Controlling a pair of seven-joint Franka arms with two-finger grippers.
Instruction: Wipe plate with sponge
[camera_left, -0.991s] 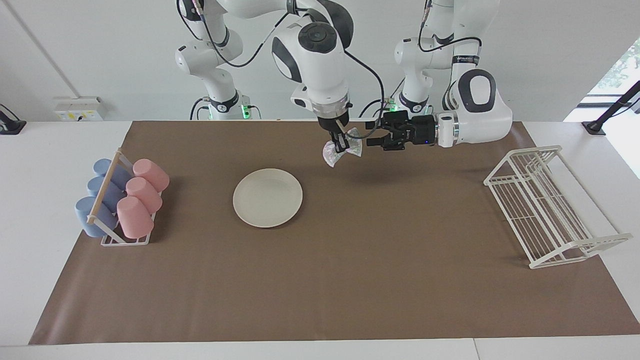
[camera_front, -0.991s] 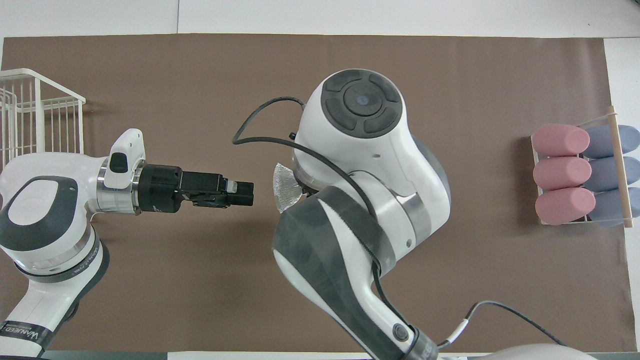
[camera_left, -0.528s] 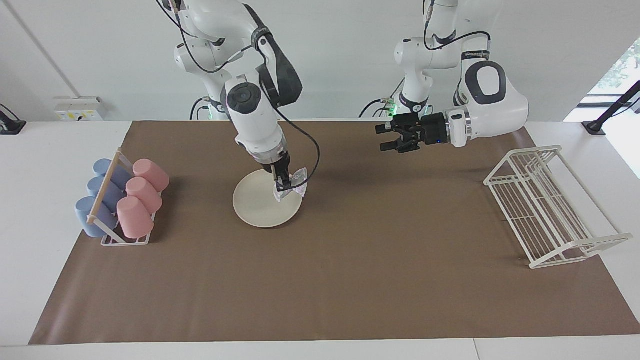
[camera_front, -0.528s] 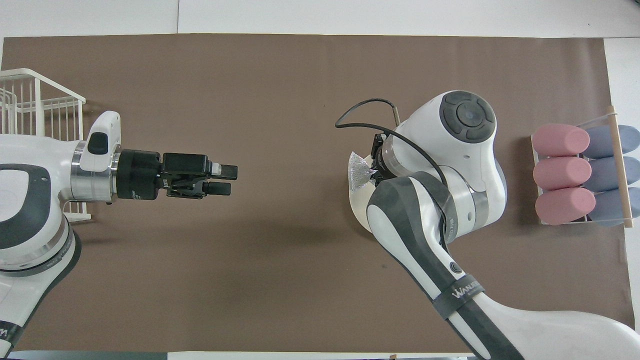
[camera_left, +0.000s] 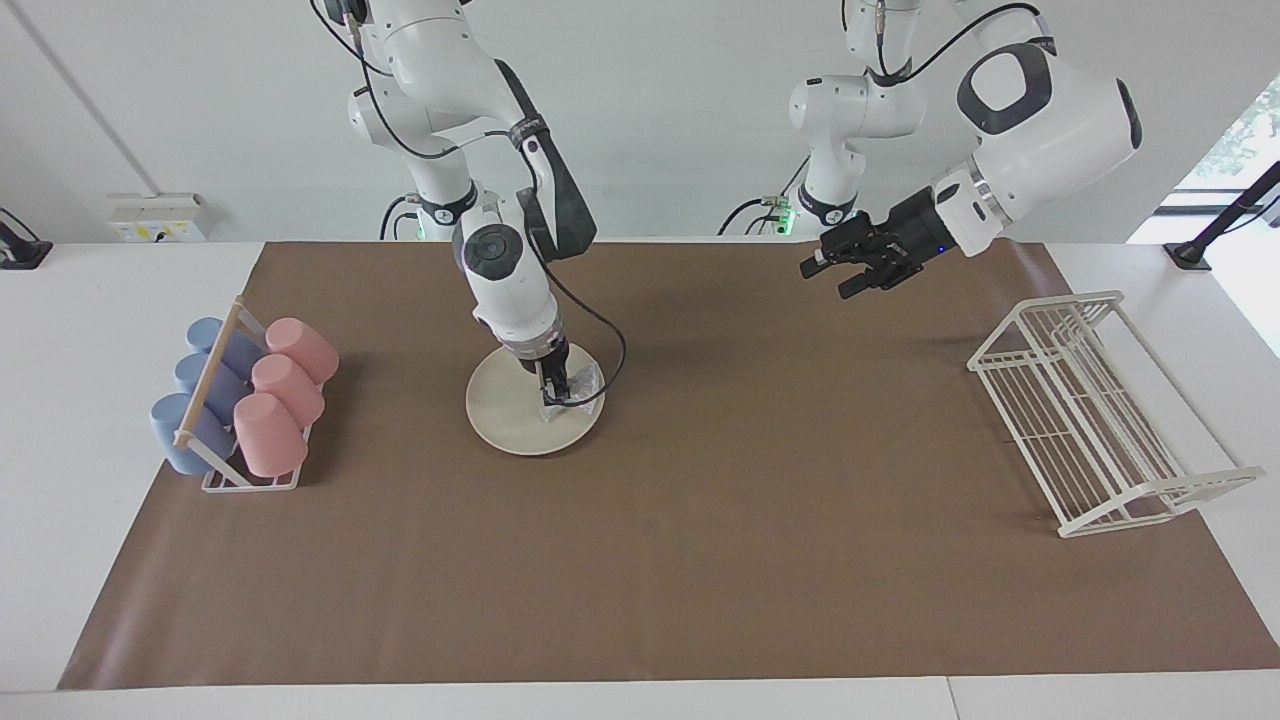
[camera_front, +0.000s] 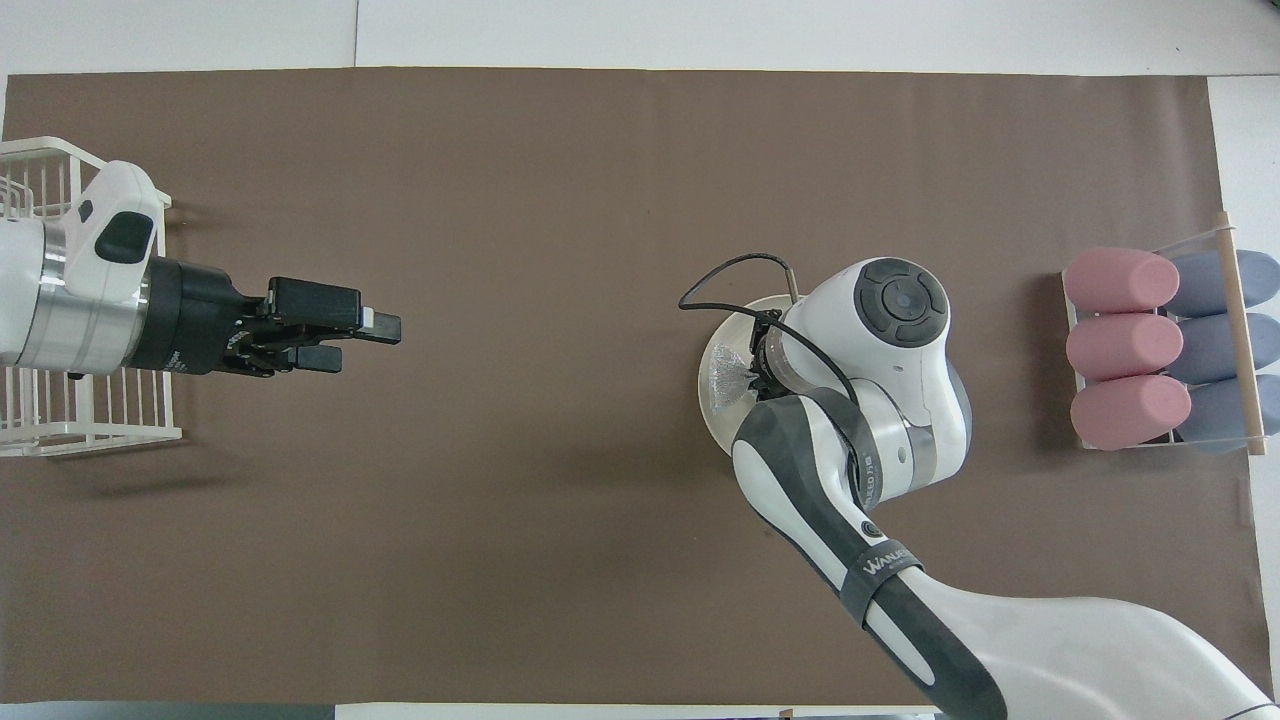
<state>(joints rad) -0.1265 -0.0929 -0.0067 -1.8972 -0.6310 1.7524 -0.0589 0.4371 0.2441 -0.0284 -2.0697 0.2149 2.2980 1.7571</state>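
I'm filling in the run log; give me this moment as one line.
right pincer: shut on sponge, pressed on plate | left pincer: open, moving over mat

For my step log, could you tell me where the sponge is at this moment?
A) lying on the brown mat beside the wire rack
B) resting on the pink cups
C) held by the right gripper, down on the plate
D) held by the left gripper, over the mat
C: the right gripper is shut on the sponge, pressing it down on the plate.
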